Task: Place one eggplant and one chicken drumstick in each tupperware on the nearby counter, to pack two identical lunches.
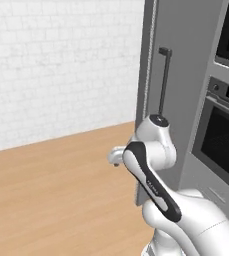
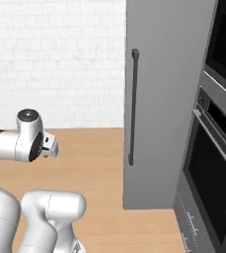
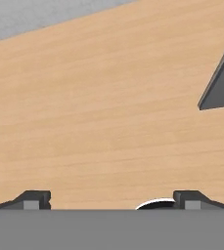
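Hand (image 3: 111, 199) wide open, nothing betw fingers.

Tall grey cabinet (image 2: 169, 99) cut off at the top edge in both base views, its foot hidden behind the arm (image 1: 151, 175) in the left base view. Bar handle (image 1: 163, 80) on that cabinet partly covered at its lower end by the arm's joint. Built-in oven (image 2: 210, 173) beside the cabinet cropped by the right and bottom edges; control markings on its panel too small to read. In the hand view, jaws wide apart, only the fingertips (image 3: 33, 199) showing; dark corner of the cabinet (image 3: 221, 78) cut by the right edge.
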